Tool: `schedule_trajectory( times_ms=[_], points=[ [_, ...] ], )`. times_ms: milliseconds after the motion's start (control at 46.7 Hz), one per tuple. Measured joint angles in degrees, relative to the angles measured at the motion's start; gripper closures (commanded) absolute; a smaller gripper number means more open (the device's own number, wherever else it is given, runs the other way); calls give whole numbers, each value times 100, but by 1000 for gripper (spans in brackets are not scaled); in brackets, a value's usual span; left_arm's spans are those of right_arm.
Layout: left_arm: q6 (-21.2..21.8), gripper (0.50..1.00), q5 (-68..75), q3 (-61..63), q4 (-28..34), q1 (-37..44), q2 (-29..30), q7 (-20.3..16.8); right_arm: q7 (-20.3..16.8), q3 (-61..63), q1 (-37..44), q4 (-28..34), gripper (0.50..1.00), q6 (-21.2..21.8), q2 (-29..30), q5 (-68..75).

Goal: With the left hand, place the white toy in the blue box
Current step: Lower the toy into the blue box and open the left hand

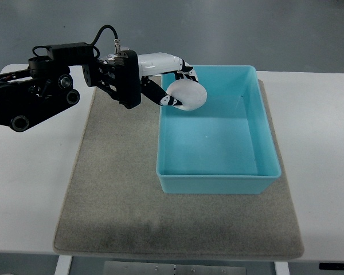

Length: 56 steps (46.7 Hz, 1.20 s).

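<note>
While over the blue box (218, 182) rim, the left robot hand (171, 83) fingers clasp the white toy (189, 93)

just one toy (188, 94), one box (218, 177), one mat (120, 195), one arm (40, 94) on the one surface (321, 172)

The white toy (189, 94) is a smooth, rounded, egg-like ball, gripped by the left robot hand (173, 85) over the far left corner of the blue box (218, 183). The box is a light blue rectangular open tub with an empty interior, standing upright.
</note>
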Motion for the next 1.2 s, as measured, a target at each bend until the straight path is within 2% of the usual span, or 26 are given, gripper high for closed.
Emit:
schedule_trajectory(
  times_ms=[171, 235, 342, 407, 492, 556, 621, 706, 1198],
  points=[
    [3, 802, 0, 14, 27, 82, -187, 0, -2, 0, 0, 0, 564, 0, 0, -1],
    [3, 761, 0, 33, 27, 91, -196, 0, -2, 0, 0, 0, 564, 0, 0, -3],
    [3, 754, 0, 36, 27, 158, -208, 0, -1, 0, 0, 0, 564, 0, 0, -4],
    [3, 710, -5, 37, 16, 179, -214, 0, -2, 0, 0, 0, 564, 0, 0, -4],
    [-2, 626, -37, 37, 2, 190, -215, 0, -2, 0, 0, 0, 564, 0, 0, -5],
    [-5, 609, -71, 37, -1, 197, -215, -6, -2, 0, 0, 0, 564, 0, 0, -5],
    [-5, 538, -130, 37, -1, 208, -215, -13, -1, 0, 0, 0, 564, 0, 0, -7],
    [-10, 508, -261, 37, -1, 248, -215, -15, -1, 0, 0, 0, 564, 0, 0, -7],
    [2, 506, -666, -6, 65, 225, -208, -67, -1, 0, 0, 0, 564, 0, 0, -3]
  ],
)
